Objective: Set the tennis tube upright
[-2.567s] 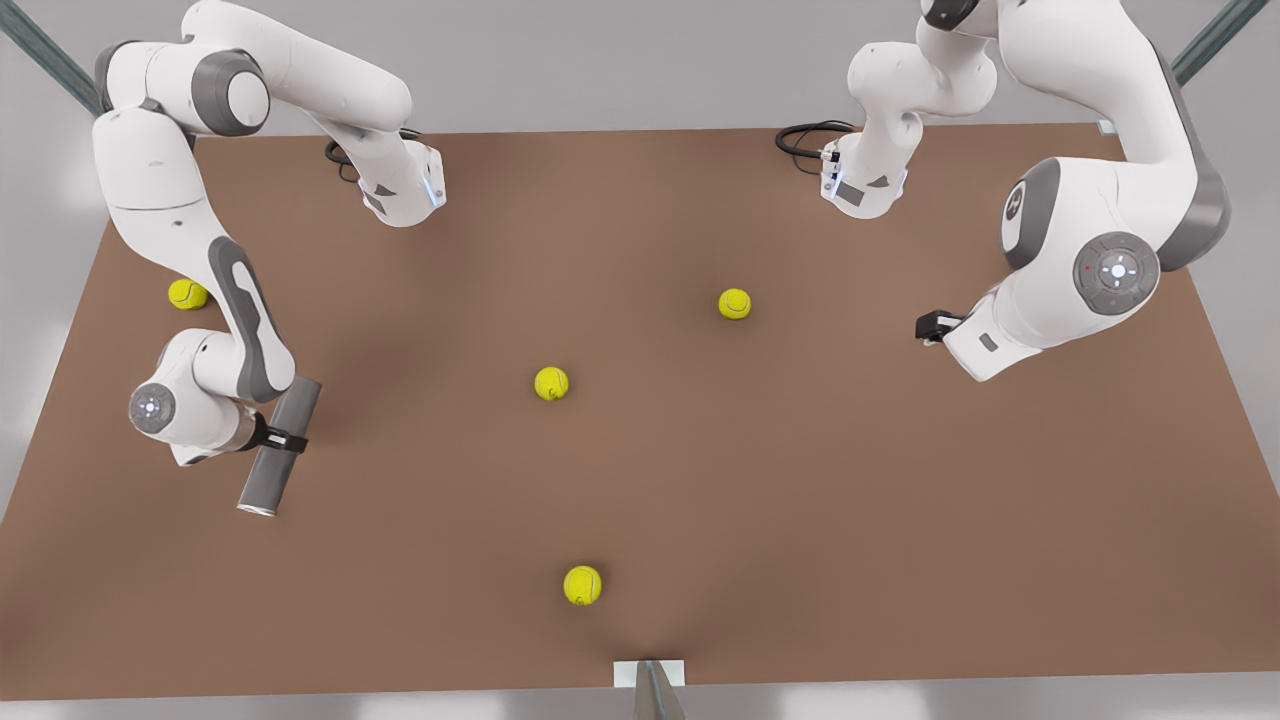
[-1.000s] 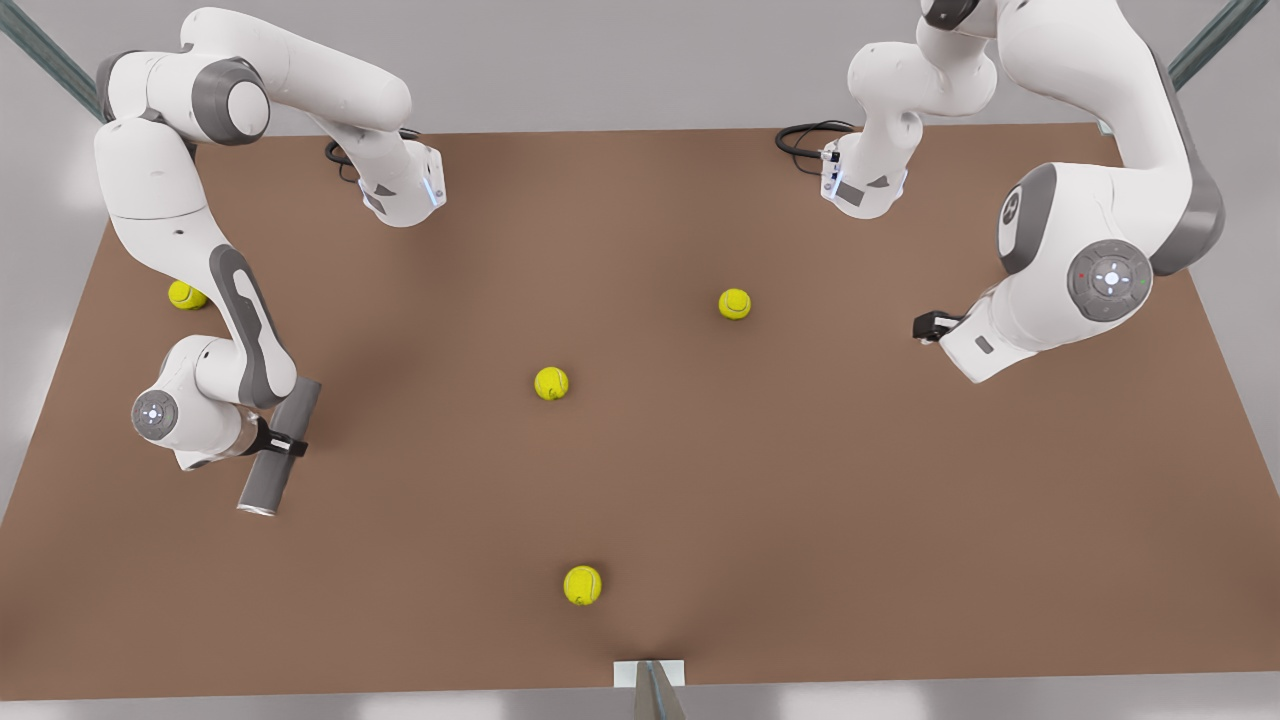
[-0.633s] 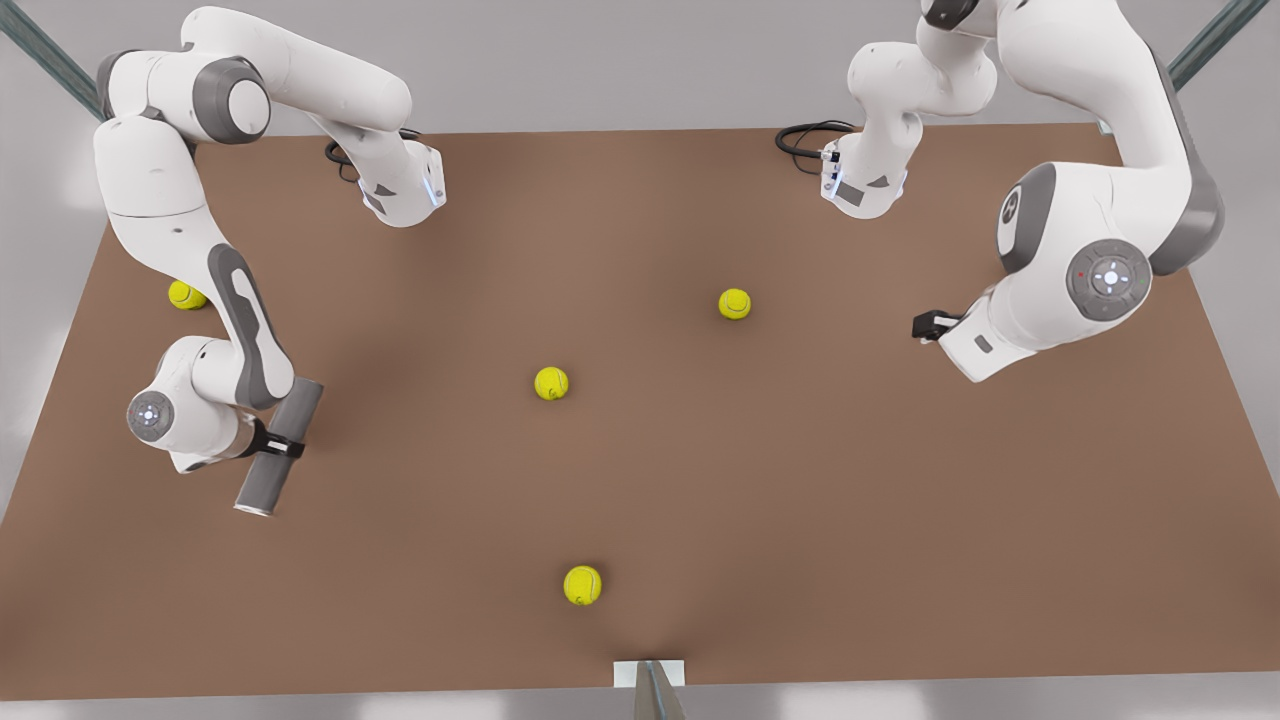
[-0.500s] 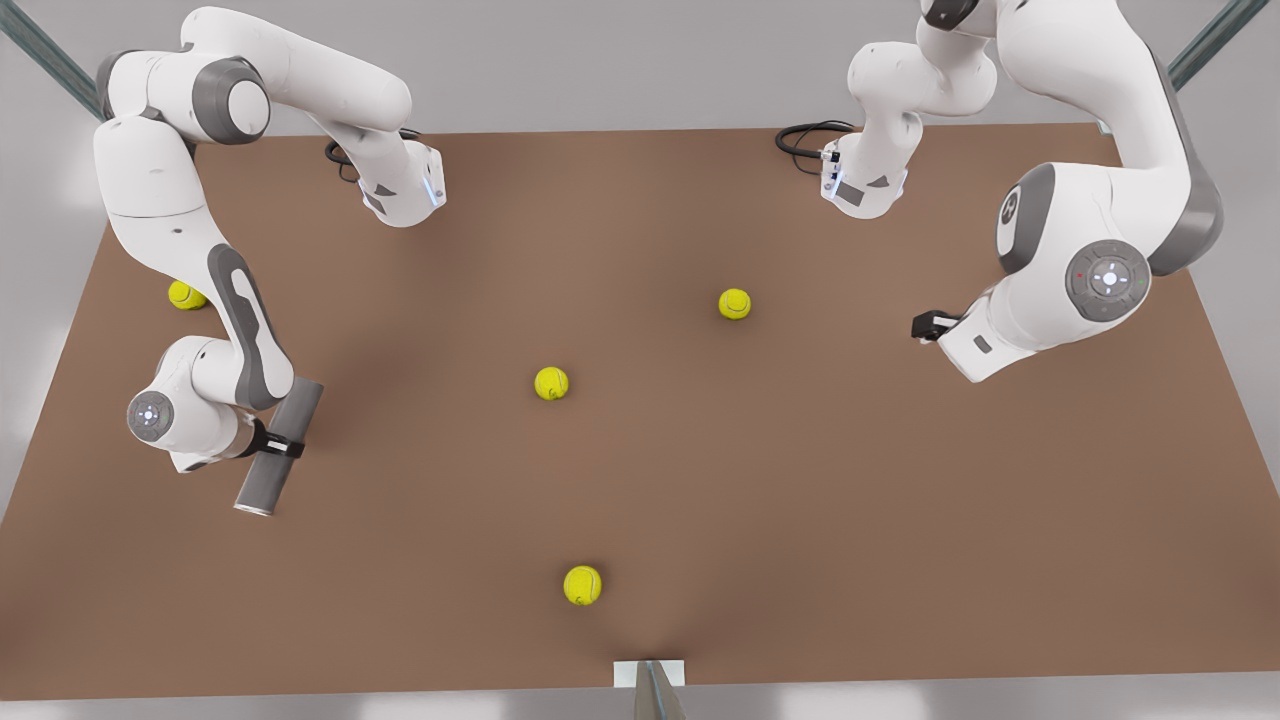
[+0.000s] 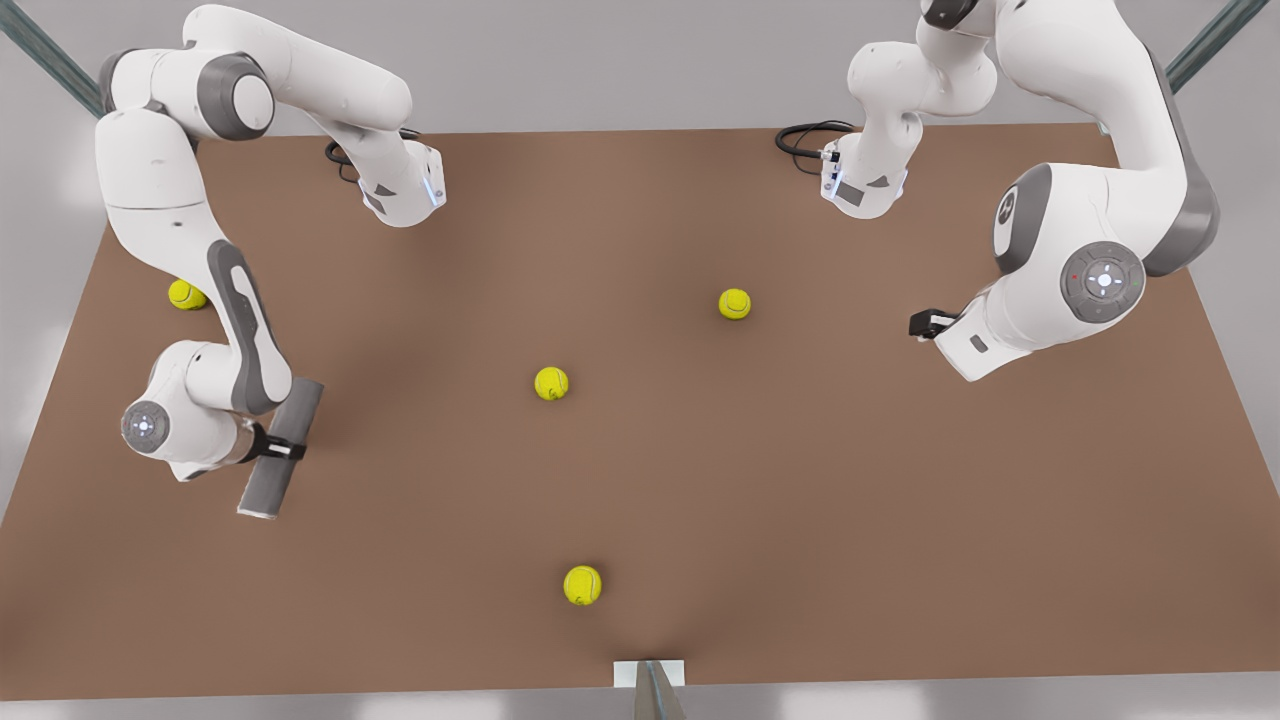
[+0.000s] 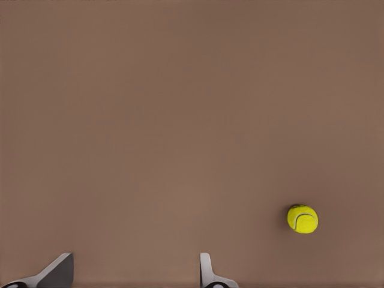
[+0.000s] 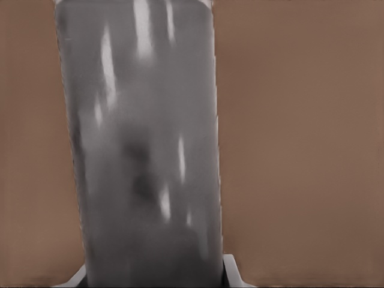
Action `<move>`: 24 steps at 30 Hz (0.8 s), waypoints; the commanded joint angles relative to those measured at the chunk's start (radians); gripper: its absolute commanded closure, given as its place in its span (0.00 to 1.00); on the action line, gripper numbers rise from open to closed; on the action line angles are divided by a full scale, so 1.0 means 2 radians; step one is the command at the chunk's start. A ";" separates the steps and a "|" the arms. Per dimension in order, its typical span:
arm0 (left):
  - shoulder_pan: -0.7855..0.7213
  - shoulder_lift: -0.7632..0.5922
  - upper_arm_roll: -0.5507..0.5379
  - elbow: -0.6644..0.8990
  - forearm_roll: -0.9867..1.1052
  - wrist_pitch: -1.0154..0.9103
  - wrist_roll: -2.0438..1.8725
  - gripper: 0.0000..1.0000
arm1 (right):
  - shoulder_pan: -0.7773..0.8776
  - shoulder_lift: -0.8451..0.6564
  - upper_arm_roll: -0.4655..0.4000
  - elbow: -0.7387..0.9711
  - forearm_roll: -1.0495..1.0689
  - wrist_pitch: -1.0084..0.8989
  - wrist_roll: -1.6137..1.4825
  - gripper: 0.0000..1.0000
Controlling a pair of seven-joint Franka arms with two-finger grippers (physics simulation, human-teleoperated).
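The tennis tube is a dark grey cylinder with a silvery rim at its near end. It lies nearly level over the brown table at the front view's left. My right gripper is shut on the tube's middle, and in the right wrist view the tube runs away from the right gripper. My left gripper waits at the front view's right, above the table. In the left wrist view the left gripper stands open with nothing between its fingers.
Several yellow-green tennis balls lie loose on the table: one behind the right arm, one at the centre, one further back, one near the front edge. A ball lies ahead of the left gripper.
The right wrist has shifted slightly toward the front view's left with the tube still held. The left arm has drifted a little toward the table's middle.
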 commanded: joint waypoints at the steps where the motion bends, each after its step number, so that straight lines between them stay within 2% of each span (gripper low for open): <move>1: 0.000 0.000 0.000 0.000 0.000 0.000 0.000 0.00 | 0.000 0.000 0.001 0.000 -0.003 -0.001 0.001 0.24; 7: 0.000 0.000 0.000 0.001 0.000 0.000 -0.001 0.00 | 0.040 -0.008 0.008 0.038 -0.006 -0.035 0.003 0.24; 12: -0.001 0.000 0.000 0.000 0.000 0.000 -0.001 0.00 | 0.173 -0.008 0.007 0.096 -0.006 -0.086 0.016 0.24; 16: -0.001 0.000 0.001 0.000 0.000 0.000 -0.001 0.00 | 0.218 -0.008 0.010 0.101 -0.005 -0.087 -0.003 0.24; 19: -0.001 0.000 0.001 0.000 0.000 0.000 -0.001 0.00 | 0.227 -0.008 0.060 0.122 -0.007 -0.109 -0.019 0.24; 24: -0.004 0.000 0.001 0.001 0.000 0.000 -0.001 0.00 | 0.295 -0.008 0.067 0.150 -0.041 -0.121 -0.099 0.24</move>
